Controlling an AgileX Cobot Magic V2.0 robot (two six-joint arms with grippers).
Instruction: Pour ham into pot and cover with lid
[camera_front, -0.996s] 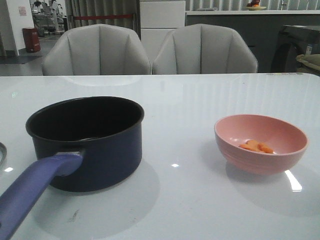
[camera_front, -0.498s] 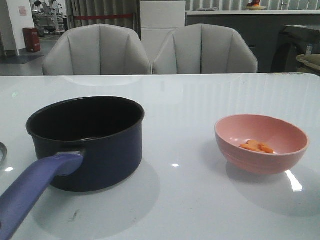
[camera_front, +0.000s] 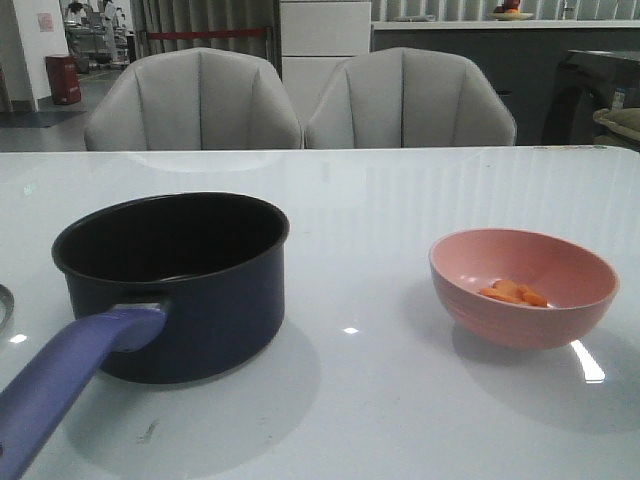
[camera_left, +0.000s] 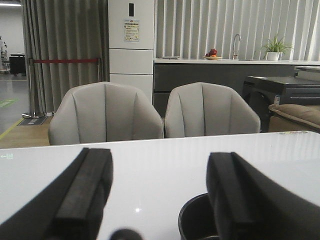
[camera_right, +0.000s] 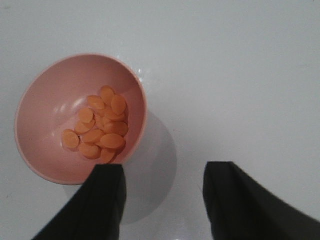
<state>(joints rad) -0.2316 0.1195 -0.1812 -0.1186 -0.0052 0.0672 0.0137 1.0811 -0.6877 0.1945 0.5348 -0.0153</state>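
The dark navy pot (camera_front: 190, 300) stands on the left of the white table, empty, its purplish handle (camera_front: 70, 370) pointing toward the front edge. A pink bowl (camera_front: 520, 310) on the right holds the orange ham (camera_front: 512, 293). In the right wrist view my right gripper (camera_right: 165, 200) hangs open above the table beside the bowl (camera_right: 40, 155), one finger overlapping its rim, with the ham (camera_right: 100, 127) visible inside. My left gripper (camera_left: 160, 200) is open and empty, with the pot's rim (camera_left: 195, 220) behind one finger. Of the lid, only a thin curved edge (camera_front: 4, 305) may show at the left border.
Two grey chairs (camera_front: 300, 100) stand behind the table's far edge (camera_front: 320, 150). A blurred dark round shape (camera_left: 125, 234) sits low between the left fingers. Neither arm shows in the front view.
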